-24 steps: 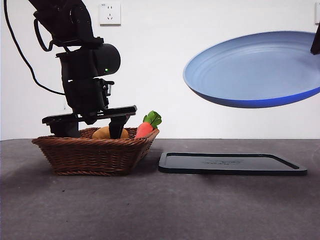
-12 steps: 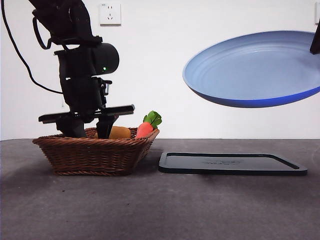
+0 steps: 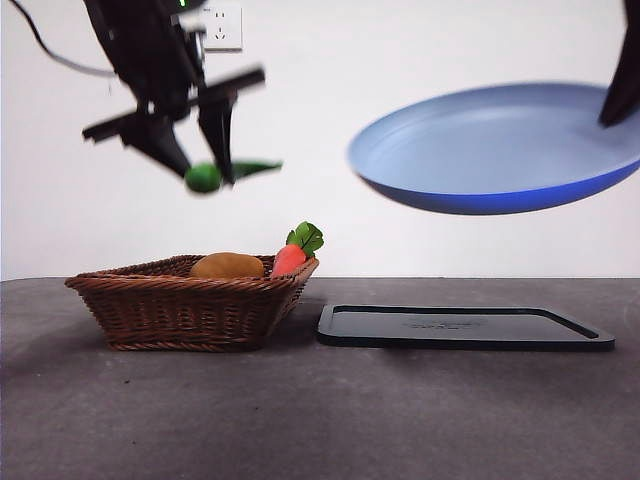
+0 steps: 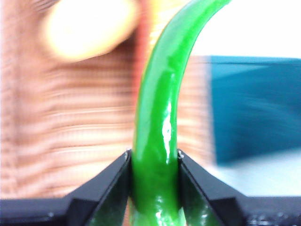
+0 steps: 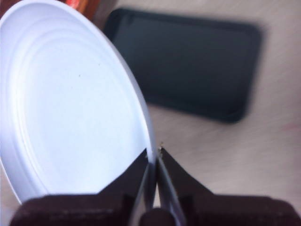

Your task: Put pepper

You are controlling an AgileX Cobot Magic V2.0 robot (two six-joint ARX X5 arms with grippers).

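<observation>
My left gripper [image 3: 205, 150] hangs high above the wicker basket [image 3: 180, 310], shut on the glossy green pepper [image 3: 222, 174]. In the left wrist view the pepper [image 4: 162, 122] runs up between the two black jaws of that gripper [image 4: 154, 157], its tip curving away. At the upper right, the blue plate [image 3: 500, 150] is held tilted in the air by its rim. In the right wrist view my right gripper [image 5: 154, 153] is shut on the plate's edge [image 5: 141, 117].
A tan potato [image 3: 227, 266] and an orange-red carrot with green leaves [image 3: 296, 250] lie in the basket. A flat black tray [image 3: 460, 327] rests on the grey table right of the basket, below the plate. A wall socket [image 3: 222, 25] is behind.
My left gripper rose out of the basket with the pepper and now hangs well above it. The plate shifted slightly left and lower.
</observation>
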